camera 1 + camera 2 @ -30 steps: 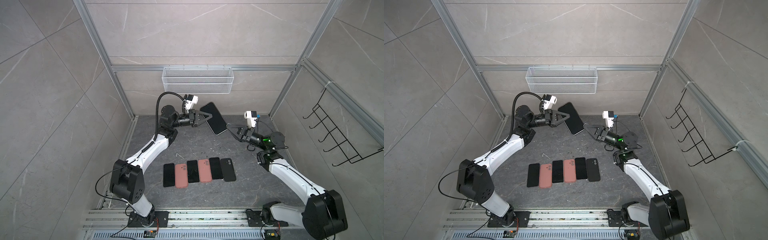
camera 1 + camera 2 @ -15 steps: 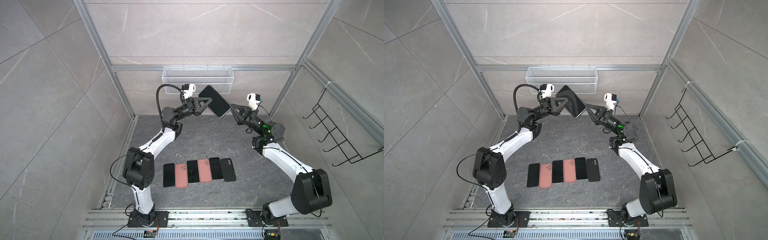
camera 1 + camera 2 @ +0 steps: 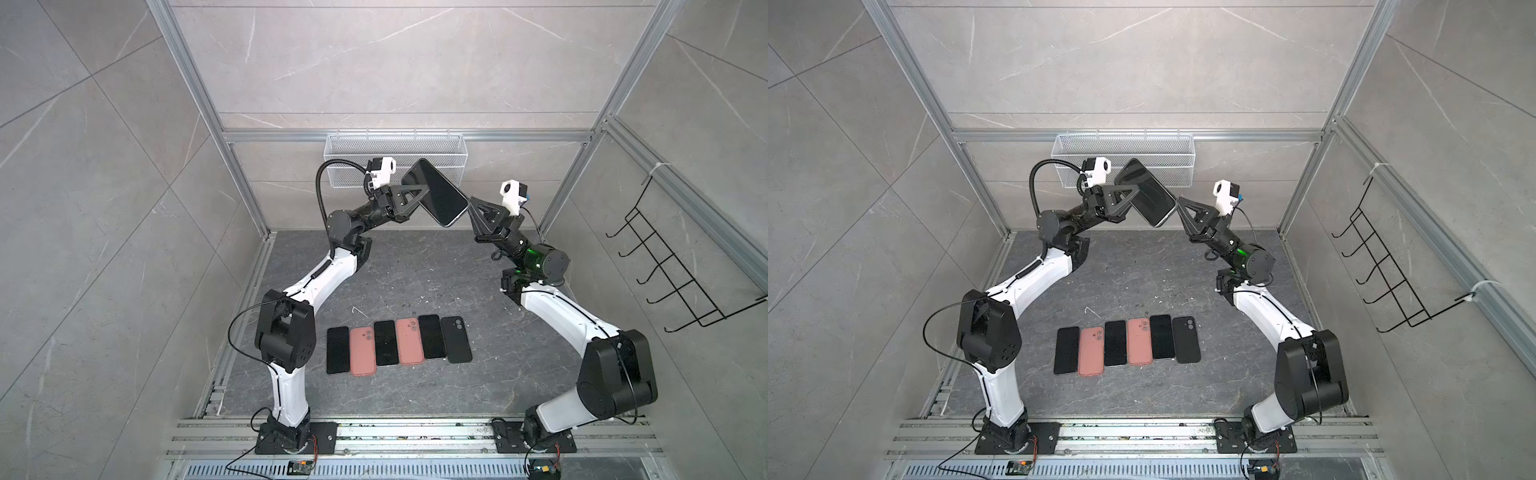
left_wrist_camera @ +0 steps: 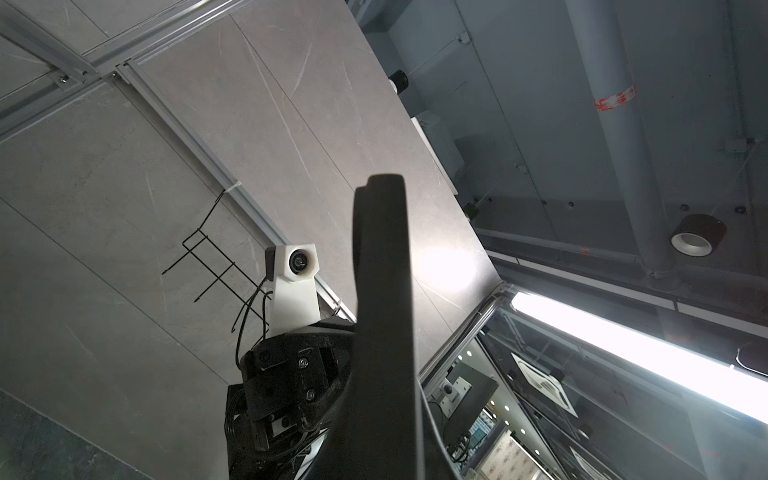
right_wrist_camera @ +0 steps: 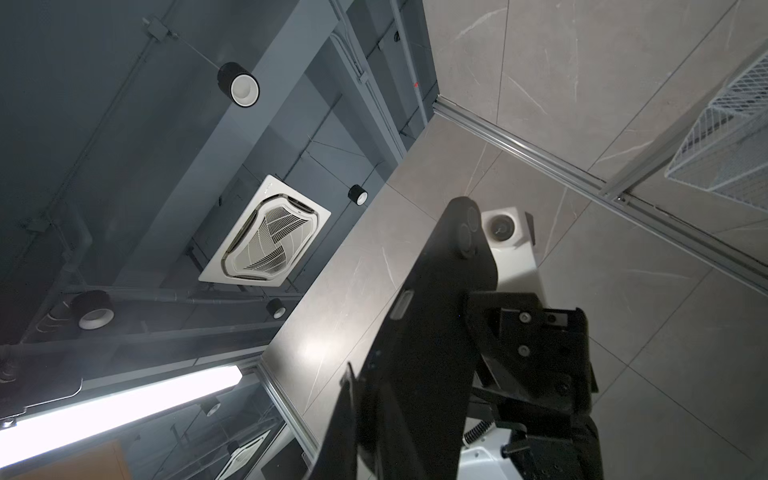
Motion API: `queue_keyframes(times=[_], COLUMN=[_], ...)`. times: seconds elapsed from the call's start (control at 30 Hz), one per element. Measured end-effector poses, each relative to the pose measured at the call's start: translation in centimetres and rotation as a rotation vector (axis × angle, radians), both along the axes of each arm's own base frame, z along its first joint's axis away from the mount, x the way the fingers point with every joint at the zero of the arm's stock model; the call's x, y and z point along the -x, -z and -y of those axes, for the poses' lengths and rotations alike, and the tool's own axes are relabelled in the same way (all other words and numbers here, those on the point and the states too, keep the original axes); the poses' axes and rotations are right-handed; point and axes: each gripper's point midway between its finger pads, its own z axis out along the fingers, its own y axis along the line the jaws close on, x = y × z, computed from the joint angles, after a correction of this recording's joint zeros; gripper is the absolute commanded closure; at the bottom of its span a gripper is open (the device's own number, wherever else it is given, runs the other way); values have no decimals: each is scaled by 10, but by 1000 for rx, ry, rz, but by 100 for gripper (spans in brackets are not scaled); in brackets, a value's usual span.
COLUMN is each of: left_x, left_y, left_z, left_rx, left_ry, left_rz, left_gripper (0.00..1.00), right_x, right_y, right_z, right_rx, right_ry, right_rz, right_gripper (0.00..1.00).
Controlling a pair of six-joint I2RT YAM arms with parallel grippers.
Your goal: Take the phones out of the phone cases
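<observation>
A black phone (image 3: 436, 193) (image 3: 1148, 193) in a black phone case hangs high in the air, tilted, just in front of the wire basket. My left gripper (image 3: 409, 193) (image 3: 1129, 193) is shut on its upper left long edge. My right gripper (image 3: 471, 203) (image 3: 1179, 203) meets its lower right corner, fingers closed on the edge. The left wrist view shows the phone (image 4: 384, 311) edge-on. In the right wrist view the case back (image 5: 436, 324) is seen at a slant, with its round lens bumps showing.
Several phones and cases, black and salmon pink, lie in a row (image 3: 399, 343) (image 3: 1127, 343) on the dark floor between the arm bases. A white wire basket (image 3: 353, 149) hangs on the back wall. A black wire rack (image 3: 681, 266) juts from the right wall.
The left arm has raised the phone from above the floor up to the basket. The right gripper has risen with the phone, still closed on its lower corner.
</observation>
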Motion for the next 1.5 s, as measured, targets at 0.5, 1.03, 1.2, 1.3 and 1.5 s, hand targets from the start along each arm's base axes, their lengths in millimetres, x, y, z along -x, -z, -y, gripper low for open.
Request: queue_keyframes(times=[0.5, 1.03, 1.2, 1.3, 1.5], left_x=[-3, 7, 2, 3, 21], left_y=[-2, 55, 85, 110, 170], left_z=[9, 40, 44, 48, 69], left_rx=[-47, -220, -267, -323, -491], left_ry=[-14, 54, 55, 52, 35], left_rz=[-9, -104, -163, -219, -264], left_gripper=[100, 100, 100, 98, 54], right_x=[-28, -5, 1, 7, 38], right_y=[30, 90, 107, 132, 163], right_z=[4, -19, -16, -9, 13], right_rx=[37, 360, 379, 415, 536], right_ry=[97, 110, 110, 130, 228], right_rz=[-137, -225, -263, -351, -480], right_gripper=[93, 85, 98, 100, 100])
